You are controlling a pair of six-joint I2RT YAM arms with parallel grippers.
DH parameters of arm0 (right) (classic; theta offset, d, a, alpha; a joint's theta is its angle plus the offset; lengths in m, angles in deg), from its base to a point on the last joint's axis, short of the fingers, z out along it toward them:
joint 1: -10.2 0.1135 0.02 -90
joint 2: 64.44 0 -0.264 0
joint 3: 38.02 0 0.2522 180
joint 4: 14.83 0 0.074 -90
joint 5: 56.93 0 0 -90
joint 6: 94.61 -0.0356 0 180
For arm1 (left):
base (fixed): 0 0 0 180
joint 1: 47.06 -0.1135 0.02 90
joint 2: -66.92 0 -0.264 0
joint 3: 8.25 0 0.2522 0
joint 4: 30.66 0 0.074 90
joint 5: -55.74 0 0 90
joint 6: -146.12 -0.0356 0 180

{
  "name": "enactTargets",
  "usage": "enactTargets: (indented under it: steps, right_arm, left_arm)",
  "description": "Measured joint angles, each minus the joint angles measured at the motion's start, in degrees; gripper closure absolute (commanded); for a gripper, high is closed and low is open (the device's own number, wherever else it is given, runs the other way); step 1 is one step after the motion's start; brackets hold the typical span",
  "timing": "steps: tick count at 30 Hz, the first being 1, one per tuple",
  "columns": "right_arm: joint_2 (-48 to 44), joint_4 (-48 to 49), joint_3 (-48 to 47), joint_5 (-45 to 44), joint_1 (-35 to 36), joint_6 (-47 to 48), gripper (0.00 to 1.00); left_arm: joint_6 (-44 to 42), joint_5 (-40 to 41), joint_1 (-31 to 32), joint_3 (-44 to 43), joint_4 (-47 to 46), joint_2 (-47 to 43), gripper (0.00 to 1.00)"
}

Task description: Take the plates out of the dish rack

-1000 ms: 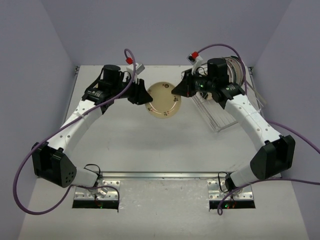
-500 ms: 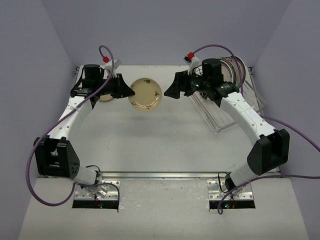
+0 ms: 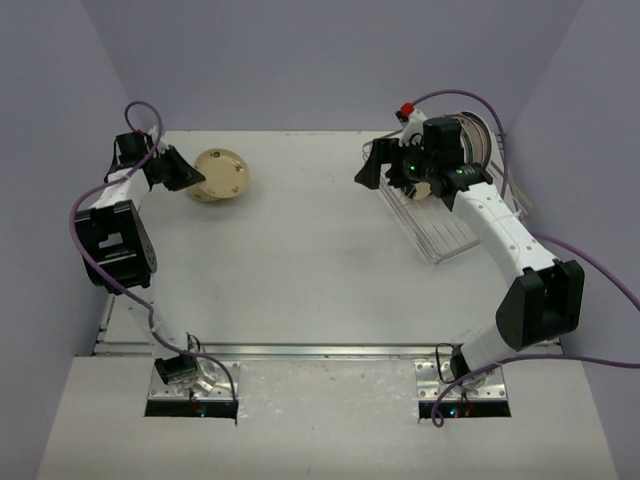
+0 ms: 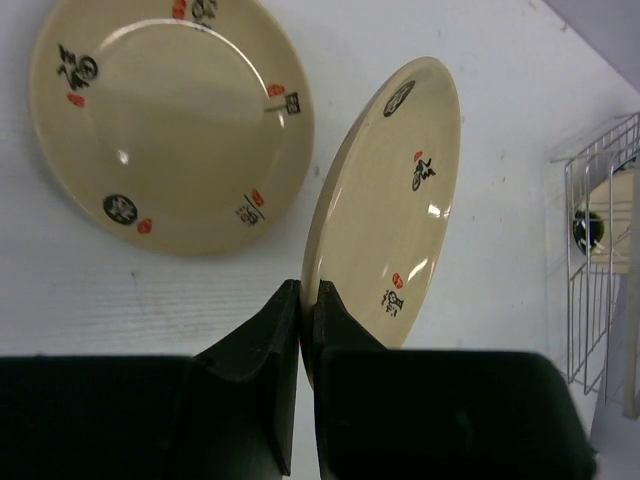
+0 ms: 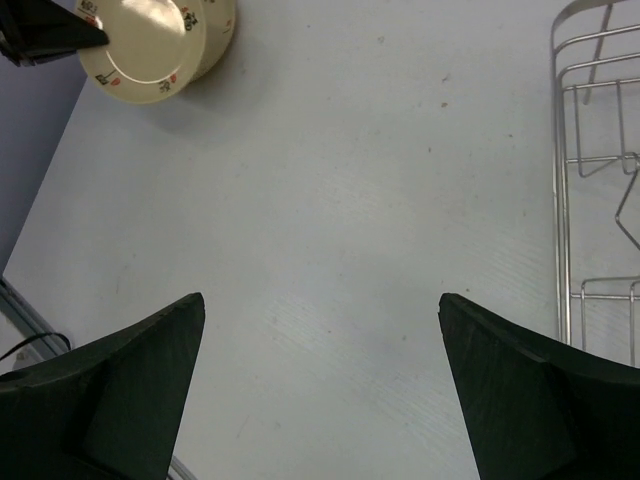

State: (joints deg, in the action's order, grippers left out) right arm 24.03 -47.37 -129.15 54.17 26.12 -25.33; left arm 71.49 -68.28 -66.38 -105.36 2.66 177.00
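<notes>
My left gripper [image 4: 308, 290] is shut on the rim of a small cream plate [image 4: 385, 210] with red and black marks, holding it tilted on edge. In the top view this gripper [image 3: 193, 179] is at the table's far left, and its plate [image 3: 228, 172] hangs just over a second, similar plate [image 4: 170, 120] lying flat on the table. My right gripper [image 5: 320, 300] stands wide open over bare table with nothing between its fingers. From above it [image 3: 368, 168] is beside the left end of the wire dish rack [image 3: 440, 225]. Larger plates [image 3: 468, 135] stand at the rack's far end.
The rack's wire side [image 5: 560, 200] runs along the right of the right wrist view. The purple back wall and side walls close in the table. The left arm is stretched along the table's left edge [image 3: 110, 300].
The cream plate was between both grippers at the table's middle. The right gripper opened and drew back toward the rack, and the left arm swung the plate to the far left.
</notes>
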Motion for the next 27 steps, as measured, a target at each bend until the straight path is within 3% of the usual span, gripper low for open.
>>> enactTargets:
  steps: [7,16,19,27]
  right_arm:
    - [0.0,-1.29,0.45,0.28,-3.78,-0.08,0.01]
    - [0.0,-2.14,0.45,0.58,-4.12,-0.06,0.01]
    - [0.0,-2.38,0.45,0.59,-4.16,-0.06,0.01]
    - [0.02,-2.56,0.43,0.24,-4.16,0.11,0.01]
  left_arm:
    - [4.19,-1.88,-4.13,-7.59,-3.17,8.68,1.0]
    - [6.19,-2.61,-5.47,-8.48,-4.22,14.13,0.99]
    - [6.22,-2.97,-5.52,-8.48,-4.11,15.15,0.83]
    - [6.02,-3.22,-5.52,-8.79,-4.12,15.35,0.64]
